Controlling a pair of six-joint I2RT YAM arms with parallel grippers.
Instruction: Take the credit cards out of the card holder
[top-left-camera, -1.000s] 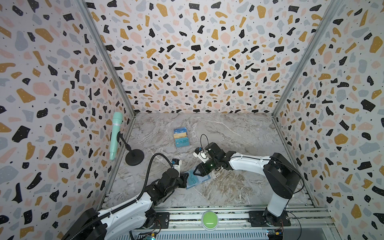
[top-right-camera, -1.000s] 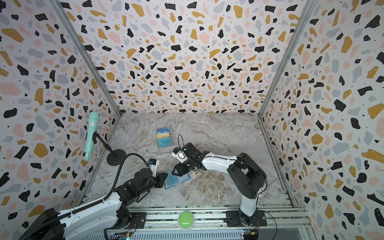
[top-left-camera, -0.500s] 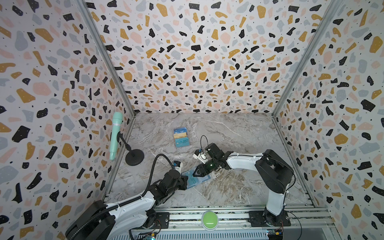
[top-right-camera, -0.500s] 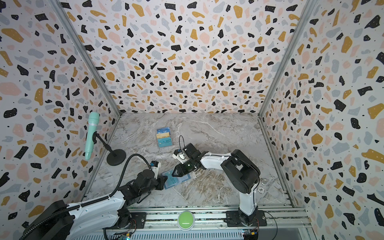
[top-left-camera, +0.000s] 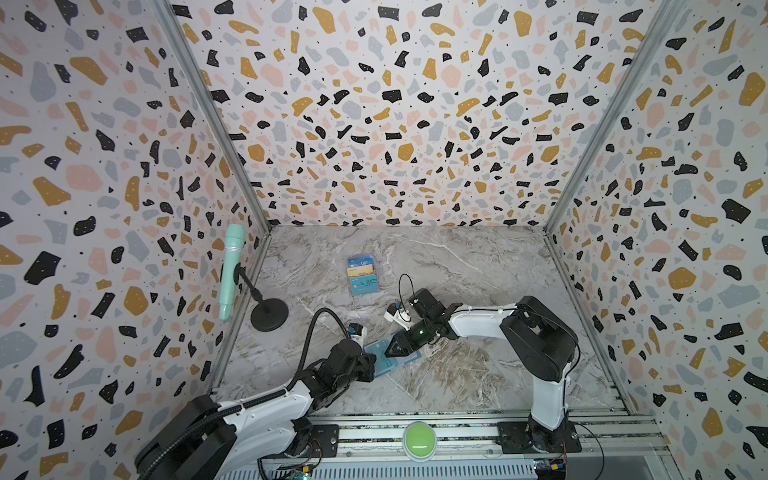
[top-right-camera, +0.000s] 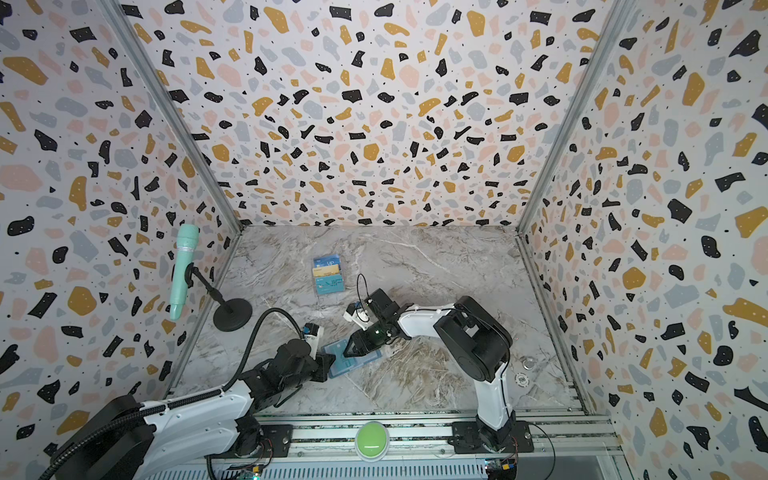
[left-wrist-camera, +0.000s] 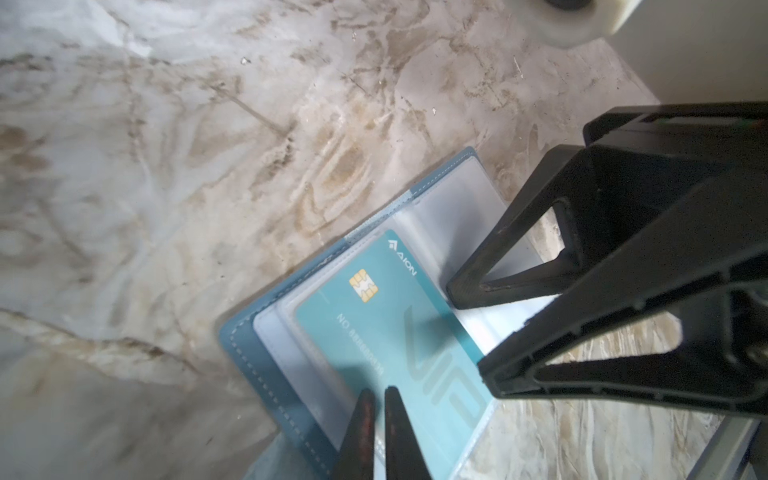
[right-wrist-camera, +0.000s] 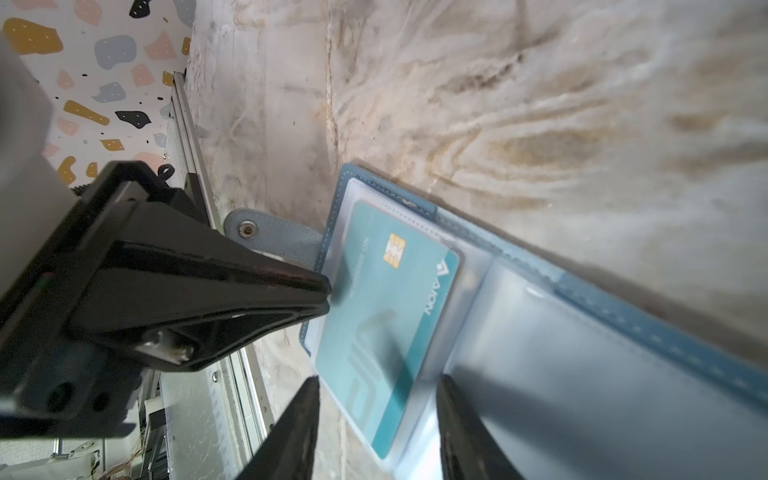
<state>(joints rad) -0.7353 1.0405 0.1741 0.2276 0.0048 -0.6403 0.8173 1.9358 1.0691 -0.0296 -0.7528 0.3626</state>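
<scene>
Toward the front of the surface (top-left-camera: 457, 257), the card holder (top-left-camera: 383, 362) lies open, a teal card (left-wrist-camera: 386, 328) in its sleeve. Your left tool (left-wrist-camera: 379, 399) is closed at the card's edge; your right tool (right-wrist-camera: 380, 378) stands open over it.

In both top views the card holder (top-left-camera: 376, 347) is partly covered by the R fingers (top-left-camera: 397, 348) and L fingers (top-left-camera: 368, 368); its pockets can't be made out there. Print on the cards (top-left-camera: 360, 272) in the clear rack (top-left-camera: 365, 291) is too small to be read. In the L wrist view the teal card (left-wrist-camera: 386, 332) is partly hidden by the L fingers, its no. blurred. In the R wrist view the holder's second leaf is blurred & cropped.
</scene>
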